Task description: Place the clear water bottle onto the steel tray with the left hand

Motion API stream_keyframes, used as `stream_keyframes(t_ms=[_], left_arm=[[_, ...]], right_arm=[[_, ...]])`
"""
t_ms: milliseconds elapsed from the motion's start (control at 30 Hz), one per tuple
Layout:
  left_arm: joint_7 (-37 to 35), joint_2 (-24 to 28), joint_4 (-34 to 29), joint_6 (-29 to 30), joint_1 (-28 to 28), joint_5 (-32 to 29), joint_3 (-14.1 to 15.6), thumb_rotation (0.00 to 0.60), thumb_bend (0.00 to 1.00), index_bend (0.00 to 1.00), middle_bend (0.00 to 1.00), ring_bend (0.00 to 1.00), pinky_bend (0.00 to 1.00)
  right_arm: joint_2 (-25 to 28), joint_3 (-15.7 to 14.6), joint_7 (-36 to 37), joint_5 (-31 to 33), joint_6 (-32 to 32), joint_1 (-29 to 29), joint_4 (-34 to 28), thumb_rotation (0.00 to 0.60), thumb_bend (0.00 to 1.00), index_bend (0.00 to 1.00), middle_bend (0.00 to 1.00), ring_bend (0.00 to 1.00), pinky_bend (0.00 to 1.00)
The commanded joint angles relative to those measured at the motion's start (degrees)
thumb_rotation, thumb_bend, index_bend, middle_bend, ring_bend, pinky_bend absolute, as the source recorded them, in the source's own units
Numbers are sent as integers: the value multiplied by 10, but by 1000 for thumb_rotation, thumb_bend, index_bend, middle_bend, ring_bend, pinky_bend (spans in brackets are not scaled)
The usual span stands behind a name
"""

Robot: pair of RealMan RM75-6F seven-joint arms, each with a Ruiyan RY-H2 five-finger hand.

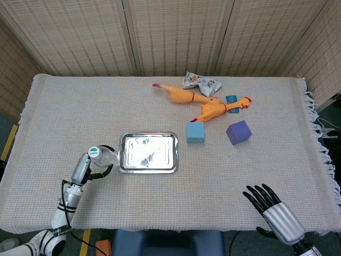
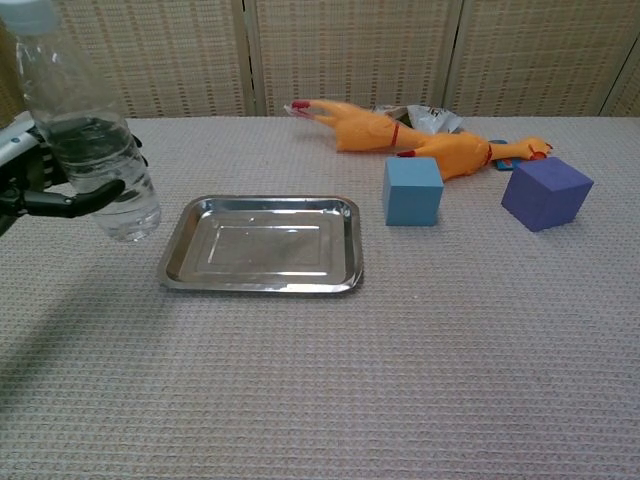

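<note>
Left robot hand grips ribbed clear bottle beside shiny rectangular steel tray.

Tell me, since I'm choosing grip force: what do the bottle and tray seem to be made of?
Water bottle: likely thin clear plastic; see-through, ribbed wall. Steel tray: polished metal, with mirror-like reflections and a rolled rim.

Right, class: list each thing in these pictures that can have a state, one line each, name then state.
Clear plastic water bottle: capped, upright, held above the cloth.
Left hand: grips the bottle.
Right hand: fingers spread, holding nothing.
Rectangular steel tray: flat, nothing on it.
Silver snack packet: crumpled.
</note>
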Motion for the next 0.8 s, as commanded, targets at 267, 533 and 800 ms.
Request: stream_keyframes(t_ms=[267, 533, 800], left_arm=[[-1, -129, 161, -75, -100, -28, -42, 600, 573, 498, 493, 282, 447], [-12, -183, 211, -102, -125, -42, -39, 600, 568, 476, 469, 244, 399], [4, -213, 240, -104, -133, -47, -34, 600, 554, 451, 438, 209, 360]], right_arm=[[5, 7, 16, 20, -21, 12, -3, 600, 0, 0, 0, 0, 0], [-9, 25, -10, 44, -13, 6, 0, 600, 0, 0, 0, 0, 0], [2, 9, 12, 18, -2, 6, 2, 600, 0, 0, 0, 0, 0]])
